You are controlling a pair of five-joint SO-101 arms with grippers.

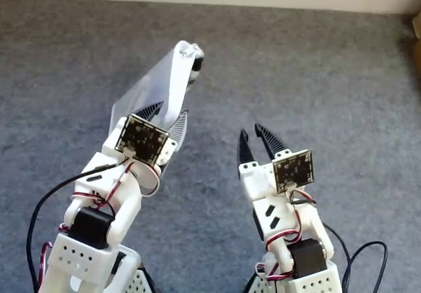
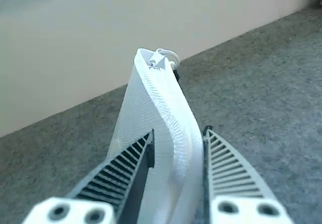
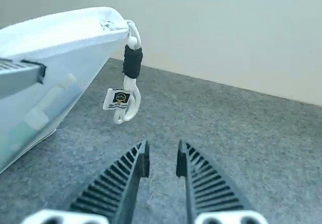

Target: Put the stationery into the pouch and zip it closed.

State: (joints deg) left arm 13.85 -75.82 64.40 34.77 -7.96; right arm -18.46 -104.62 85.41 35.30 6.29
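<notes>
The pouch is held off the grey surface over its left half, lifted on edge with its far end raised and pointed toward the far edge; it is clamped across its near end by the left jaws, which are closed on both of its faces at the end of the left arm. The zip line along its upper edge is seen drawn shut, with the slider at the far end; a pull cord with a black sleeve and a small tag is hung from that slider, clear of the surface. Pale shapes are made out through the clear side in the right wrist view, too indistinct to be named. The right jaws are parted by a narrow gap and nothing is held between them; they are poised above the surface right of centre, toward the near edge, on the right arm, apart from the pouch and the cord. The far edge of the surface is bordered by a pale wall.
</notes>
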